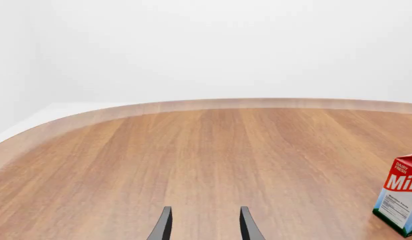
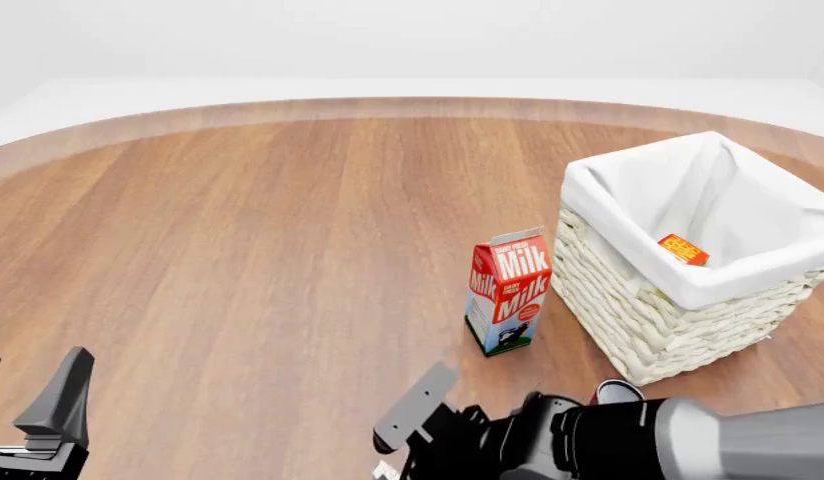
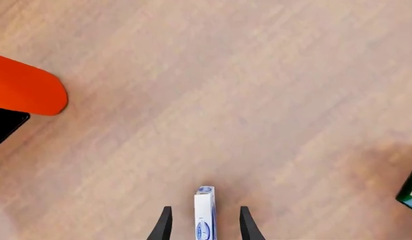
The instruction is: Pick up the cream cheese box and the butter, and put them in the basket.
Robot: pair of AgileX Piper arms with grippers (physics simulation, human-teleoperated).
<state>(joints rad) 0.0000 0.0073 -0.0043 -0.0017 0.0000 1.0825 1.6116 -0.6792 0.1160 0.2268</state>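
Note:
In the right wrist view, the cream cheese box [image 3: 204, 212] shows as a narrow whitish box with blue print, standing on the wood between the fingers of my right gripper [image 3: 205, 226]. The gripper is open, with a gap on each side of the box. The butter [image 2: 682, 249] lies inside the basket [image 2: 679, 320] against the white lining, at the right of the front view. My left gripper [image 1: 204, 226] is open over bare wood with nothing between its fingers. It sits low at the front left [image 2: 32, 400].
A red-and-white Milk carton [image 2: 508, 290] stands upright just left of the basket, and shows at the edge of the left wrist view [image 1: 401, 195]. An orange-red rounded shape [image 3: 26, 90] lies at the edge of the right wrist view. The right arm [image 2: 626, 435] crosses the near table edge.

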